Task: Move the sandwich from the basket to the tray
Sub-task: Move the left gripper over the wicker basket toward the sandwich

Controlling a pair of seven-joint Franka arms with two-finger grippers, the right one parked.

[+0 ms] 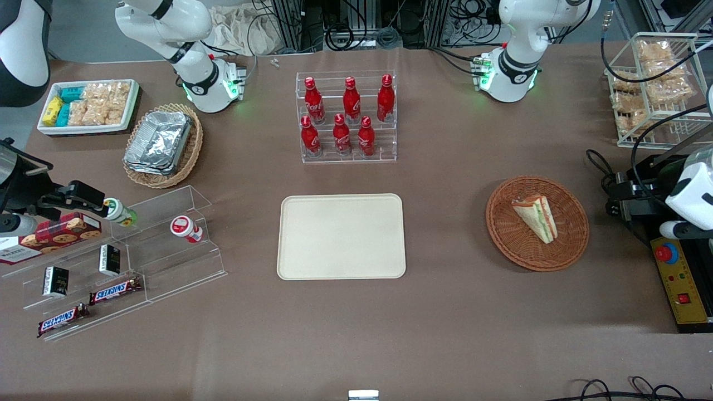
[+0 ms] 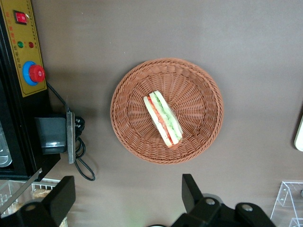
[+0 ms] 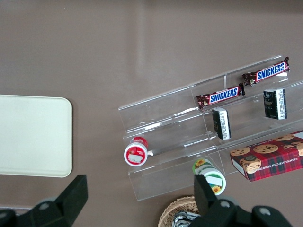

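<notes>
- The small triangular wedge sandwich [image 1: 536, 216] of white bread with green, red and orange filling layers is being held in the round, shallow, reddish-brown woven wicker basket [image 1: 574, 245], lying on its side near the basket's middle, with nothing touching it
- That basket is being kept on the brown table surface [image 1: 445, 328] toward the working arm's end, well apart from the flat cream-beige rectangular plastic tray [image 1: 341, 236] with rounded corners
- The tray is being left bare at the table's middle, nearer to the front camera than the clear acrylic rack of red bottles [image 1: 345, 117]
- The left arm's black two-finger gripper [image 2: 128, 194] is being held high above the table, beside the basket, and its fingers [image 2: 191, 191] are being kept spread wide with nothing between them
- In the left wrist view, the sandwich [image 2: 163, 118] and basket [image 2: 203, 137] are being seen whole from above, with the gripper clear of both
- A yellow control box with a red round button [image 1: 667, 253] is being seen just beside the basket at the working arm's end
- A clear stepped acrylic stand [image 1: 167, 262] with chocolate bars and small jars is being seen toward the parked arm's end of the table
</notes>
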